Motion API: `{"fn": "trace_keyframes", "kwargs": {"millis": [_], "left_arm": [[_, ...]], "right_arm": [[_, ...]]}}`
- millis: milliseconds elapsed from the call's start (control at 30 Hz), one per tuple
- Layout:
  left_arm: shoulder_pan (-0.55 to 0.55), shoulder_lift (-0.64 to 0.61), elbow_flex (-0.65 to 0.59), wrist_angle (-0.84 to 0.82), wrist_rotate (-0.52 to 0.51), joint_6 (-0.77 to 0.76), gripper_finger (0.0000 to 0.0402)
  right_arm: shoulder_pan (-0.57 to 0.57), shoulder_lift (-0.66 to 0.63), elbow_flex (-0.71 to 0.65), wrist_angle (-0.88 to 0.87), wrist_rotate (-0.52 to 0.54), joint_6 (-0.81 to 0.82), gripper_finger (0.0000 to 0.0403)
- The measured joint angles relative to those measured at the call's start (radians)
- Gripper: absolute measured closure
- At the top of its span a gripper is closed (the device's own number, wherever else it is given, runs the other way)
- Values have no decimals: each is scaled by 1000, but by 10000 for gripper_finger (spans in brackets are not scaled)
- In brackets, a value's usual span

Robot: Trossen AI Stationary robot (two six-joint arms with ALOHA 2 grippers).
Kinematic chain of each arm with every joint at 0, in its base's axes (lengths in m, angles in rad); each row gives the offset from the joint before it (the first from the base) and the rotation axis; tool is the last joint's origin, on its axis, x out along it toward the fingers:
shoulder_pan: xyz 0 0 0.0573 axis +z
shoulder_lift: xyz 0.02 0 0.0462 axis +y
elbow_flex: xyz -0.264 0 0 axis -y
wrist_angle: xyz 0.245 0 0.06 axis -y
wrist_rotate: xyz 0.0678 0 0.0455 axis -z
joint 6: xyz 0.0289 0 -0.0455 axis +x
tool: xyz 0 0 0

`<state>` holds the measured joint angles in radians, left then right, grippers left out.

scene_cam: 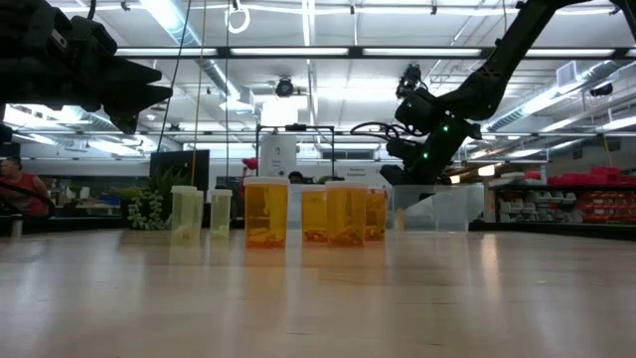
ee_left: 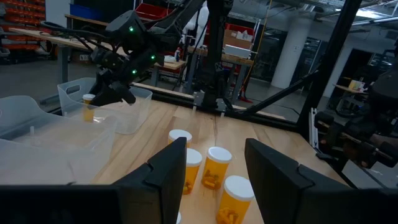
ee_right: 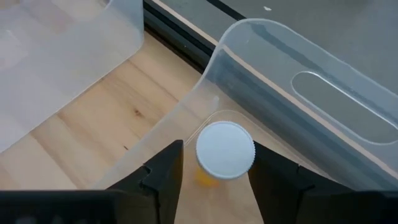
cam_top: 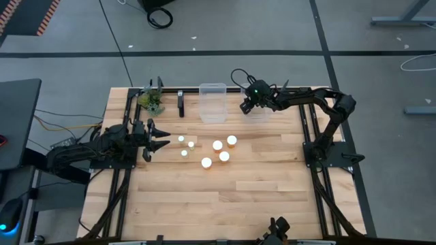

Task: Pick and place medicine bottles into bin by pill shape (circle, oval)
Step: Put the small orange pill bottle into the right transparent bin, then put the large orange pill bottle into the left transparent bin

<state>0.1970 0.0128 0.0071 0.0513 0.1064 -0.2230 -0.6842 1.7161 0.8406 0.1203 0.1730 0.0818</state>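
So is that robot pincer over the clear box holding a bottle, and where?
It looks like nothing is held now. The right pincer has its fingers apart on either side of a medicine bottle in the clear bin, not touching its white cap. The left pincer is open and empty.

My right gripper [ee_right: 214, 169] has matte black fingers; between them stands a small orange-amber plastic pill bottle [ee_right: 224, 152] with a plain round white cap. It sits inside a clear, colourless plastic bin [ee_right: 298, 93]; a second clear bin [cam_top: 212, 102] is beside it. The pale wooden plank table [cam_top: 225, 197] shows light tan boards with darker seams. The other amber bottles [scene_cam: 266, 212] carry white caps. My left gripper [cam_top: 158, 138] is black. A small green plant [cam_top: 151, 101] stands at the table edge.
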Motion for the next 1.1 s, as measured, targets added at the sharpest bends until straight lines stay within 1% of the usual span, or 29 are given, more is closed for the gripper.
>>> {"fn": "trace_keyframes", "kwargs": {"millis": [400,533,833,1100], "left_arm": [[0,0,0,0,0,0,230],[0,0,0,0,0,0,230],[0,0,0,0,0,0,230],[0,0,0,0,0,0,230]], "right_arm": [[0,-1,1,0,-3,-3,223],[1,-1,20,-2,-3,-10,223],[2,-2,95,-101,-3,-30,223],[2,-2,124,-127,-3,-40,223]]}}
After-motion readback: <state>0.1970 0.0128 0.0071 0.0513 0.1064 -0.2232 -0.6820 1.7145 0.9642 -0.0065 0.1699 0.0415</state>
